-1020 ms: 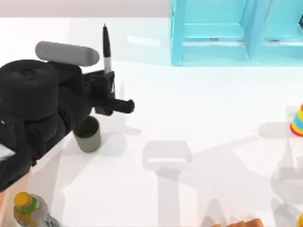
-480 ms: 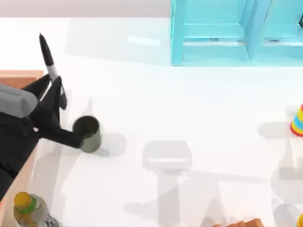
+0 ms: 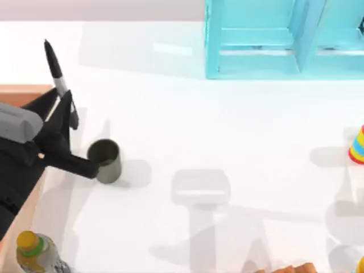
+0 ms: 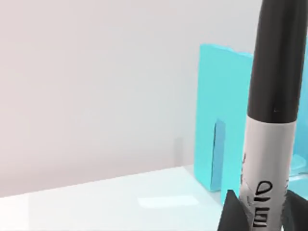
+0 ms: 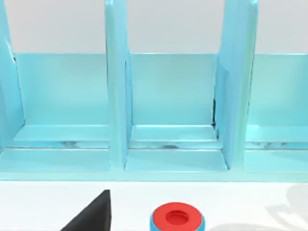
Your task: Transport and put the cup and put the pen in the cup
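Your left gripper [image 3: 63, 105] is clamped on the pen [image 3: 55, 68] at its labelled barrel; it's light, stiff, probably slick, so grip mid-barrel above the cup [image 3: 106, 161].

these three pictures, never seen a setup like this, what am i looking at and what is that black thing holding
It is a rendered scene of a two-armed robot at a white table. The top picture looks down from above. The other two come from small cameras on each arm's wrist.

The black shape at the table's left is the left arm. Its pincer is shut on the pen, a black marker with a white label, held upright; the left wrist camera sees it up close.

Right beside that arm stands the cup, olive-grey. A yellow-capped bottle stands at the near left, a blue shelf at the back, and a striped cone at the right edge.
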{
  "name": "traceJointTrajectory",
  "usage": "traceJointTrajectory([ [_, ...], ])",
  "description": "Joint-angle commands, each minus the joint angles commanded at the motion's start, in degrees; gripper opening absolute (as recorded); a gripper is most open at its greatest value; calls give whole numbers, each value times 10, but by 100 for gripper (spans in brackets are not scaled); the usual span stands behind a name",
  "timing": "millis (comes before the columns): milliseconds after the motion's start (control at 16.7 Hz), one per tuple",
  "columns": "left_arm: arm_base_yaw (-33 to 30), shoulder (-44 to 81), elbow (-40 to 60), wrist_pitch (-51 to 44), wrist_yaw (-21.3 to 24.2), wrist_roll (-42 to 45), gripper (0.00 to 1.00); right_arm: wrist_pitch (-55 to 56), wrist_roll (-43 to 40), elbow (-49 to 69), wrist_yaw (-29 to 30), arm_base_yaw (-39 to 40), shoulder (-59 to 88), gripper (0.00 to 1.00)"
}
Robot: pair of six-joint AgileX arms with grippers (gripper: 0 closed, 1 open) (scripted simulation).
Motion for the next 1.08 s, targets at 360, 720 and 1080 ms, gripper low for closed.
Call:
traceJointTrajectory([
  [360, 5, 137, 15, 112, 6, 1, 0, 0, 0, 0, 0, 0, 0, 100],
  [720, 12, 215, 29, 185, 12, 1, 0, 0, 0, 0, 0, 0, 0, 100],
  [1080, 12, 215, 29, 185, 12, 1, 23, 0, 0, 0, 0, 0, 0, 100],
])
